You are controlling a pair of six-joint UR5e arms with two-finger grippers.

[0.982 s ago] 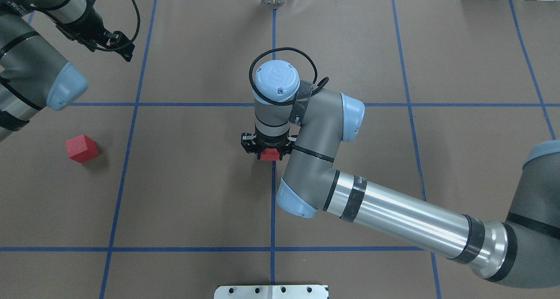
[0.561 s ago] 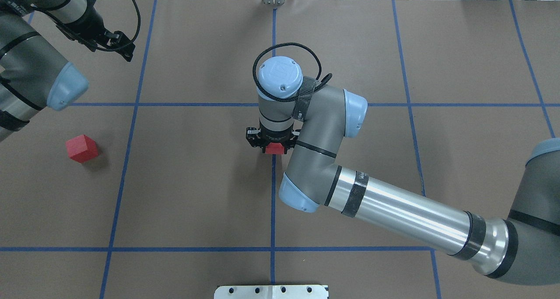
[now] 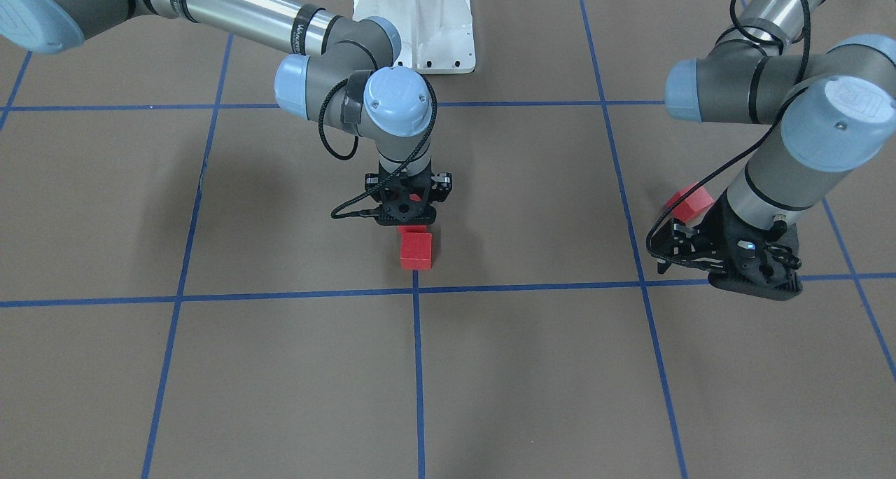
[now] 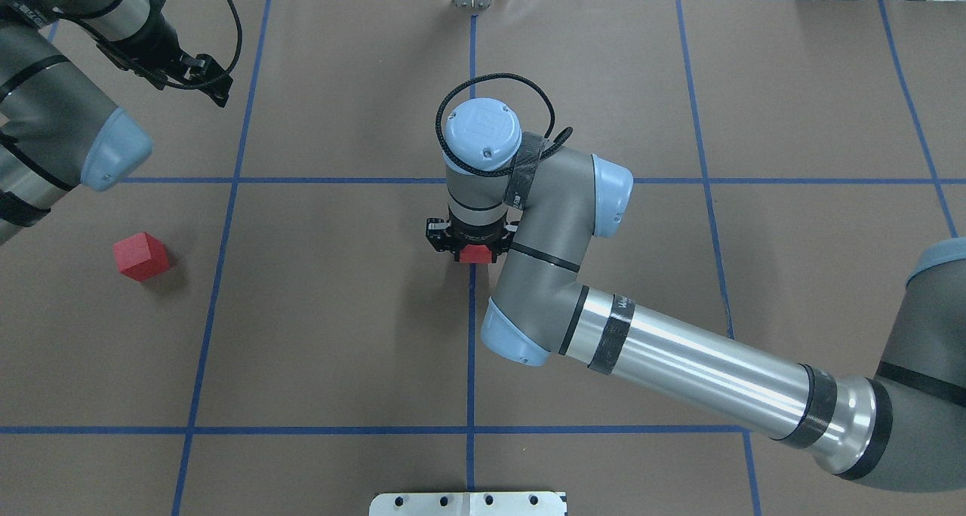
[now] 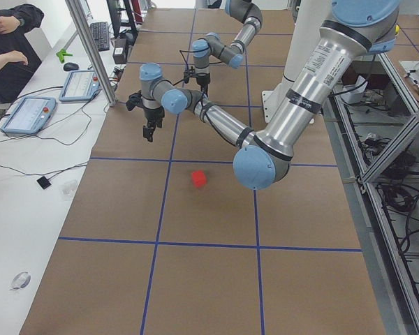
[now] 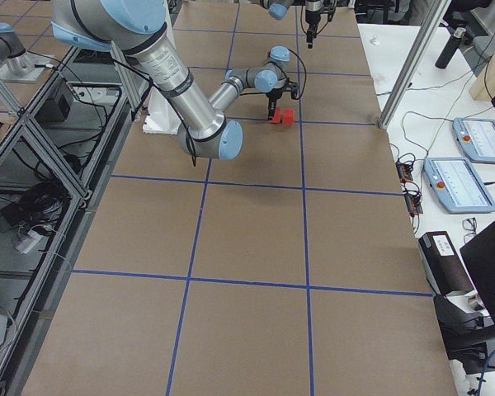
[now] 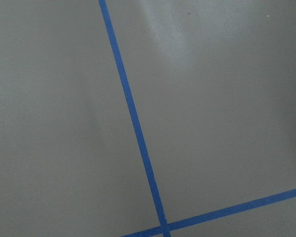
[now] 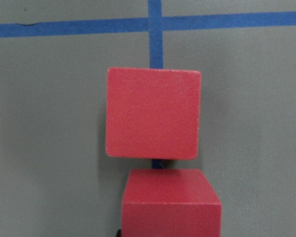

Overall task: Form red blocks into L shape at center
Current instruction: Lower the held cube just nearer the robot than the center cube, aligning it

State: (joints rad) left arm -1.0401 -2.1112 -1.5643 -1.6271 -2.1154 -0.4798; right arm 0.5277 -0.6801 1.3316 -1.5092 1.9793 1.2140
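**Item 1. Left fingers**. They are raised over the far left of the desk and nothing shows in them. They are spread wide, and the left wrist camera shows only bare desk and blue tape. No change in the last second.

**Item 2. Loose red block**. It rests on the desk well to the left of centre, turned askew to the grid and apart from everything else. It has not moved.

**Item 3. Held red block**. It is clamped between the right fingers, which are closed on its sides, and it sits low over the blue centre line. In the last second the wrist has carried it a little forward, away from the robot's base. In the last half-second it has all but stopped.

**Item 4. Placed red block**. It sits on the centre line just short of a crossing and is hidden under the wrist from overhead. In the right wrist view the held block lies directly behind it and square to it. The two do not touch.

**Assessment.** The carry looks finished, and release probably comes next. That would give two blocks in a row, one leg of the L. The loose block has yet to be brought in beside one end to form the foot.
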